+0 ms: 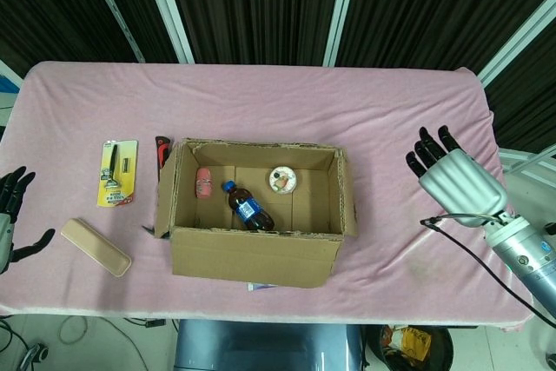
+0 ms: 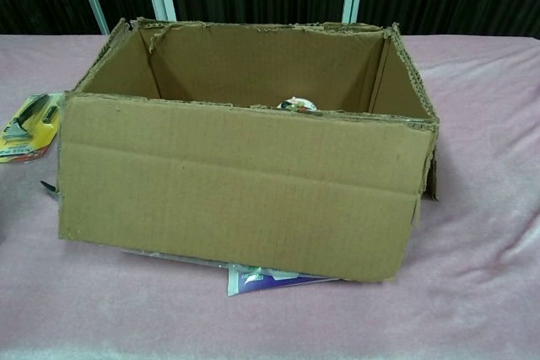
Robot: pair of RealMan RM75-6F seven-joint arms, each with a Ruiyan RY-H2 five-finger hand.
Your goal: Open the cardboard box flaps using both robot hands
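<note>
Both hands only in head view: right hand [image 1: 456,182] empty, spread; left hand [image 1: 12,215] empty, fingers apart

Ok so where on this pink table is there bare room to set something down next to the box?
The widest bare patch lies between the brown cardboard box and the right hand. The strip of pink tablecloth behind the box is also free. Left of the box is crowded: a yellow razor pack, a red-handled tool and a beige flat case.

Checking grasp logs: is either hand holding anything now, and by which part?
Nothing is held. The right hand is open beside the cardboard box; the left hand is open too.
</note>
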